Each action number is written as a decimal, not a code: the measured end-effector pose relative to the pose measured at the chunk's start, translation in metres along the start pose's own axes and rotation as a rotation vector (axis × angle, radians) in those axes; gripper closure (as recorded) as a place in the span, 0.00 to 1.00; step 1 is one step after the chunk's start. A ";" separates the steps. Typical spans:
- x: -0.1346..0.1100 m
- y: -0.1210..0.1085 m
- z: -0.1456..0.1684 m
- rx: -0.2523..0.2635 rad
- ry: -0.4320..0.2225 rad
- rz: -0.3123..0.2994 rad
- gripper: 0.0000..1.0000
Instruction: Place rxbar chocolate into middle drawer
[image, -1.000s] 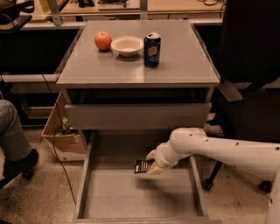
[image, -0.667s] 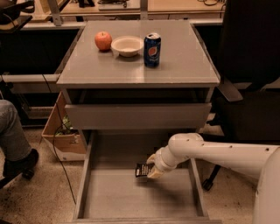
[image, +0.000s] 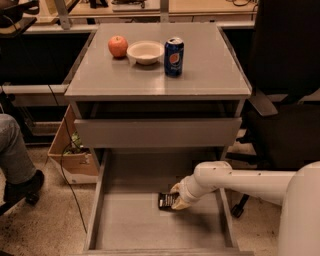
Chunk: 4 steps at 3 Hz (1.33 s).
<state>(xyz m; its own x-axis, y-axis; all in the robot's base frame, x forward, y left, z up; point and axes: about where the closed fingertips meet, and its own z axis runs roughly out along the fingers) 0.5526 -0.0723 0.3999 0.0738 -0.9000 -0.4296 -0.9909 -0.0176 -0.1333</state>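
The middle drawer (image: 130, 227) is pulled out wide below the cabinet, with a long grey floor and low side walls. My gripper (image: 178, 199) reaches in from the right on a white arm and is shut on the rxbar chocolate (image: 164, 201), a small dark bar with pale lettering. The bar sits inside the drawer, right of the middle, low over the floor or touching it; I cannot tell which.
On the cabinet top stand a red apple (image: 118, 46), a white bowl (image: 145, 52) and a blue Pepsi can (image: 174, 49). The drawer above (image: 157, 132) shows a flat grey front. A cardboard box (image: 72, 155) and a person's leg (image: 15, 155) are at the left, a dark chair (image: 285, 115) at the right.
My gripper has moved down and back into the drawer with the bar still in it. The things on the cabinet top have not moved.
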 end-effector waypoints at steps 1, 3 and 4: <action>0.012 0.003 0.012 -0.015 0.000 -0.006 0.81; 0.017 0.005 0.019 -0.033 0.007 -0.019 0.36; 0.010 0.004 0.018 -0.064 -0.009 -0.006 0.04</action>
<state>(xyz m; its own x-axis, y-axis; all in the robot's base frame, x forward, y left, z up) 0.5510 -0.0737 0.3789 0.0800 -0.8960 -0.4369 -0.9957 -0.0509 -0.0780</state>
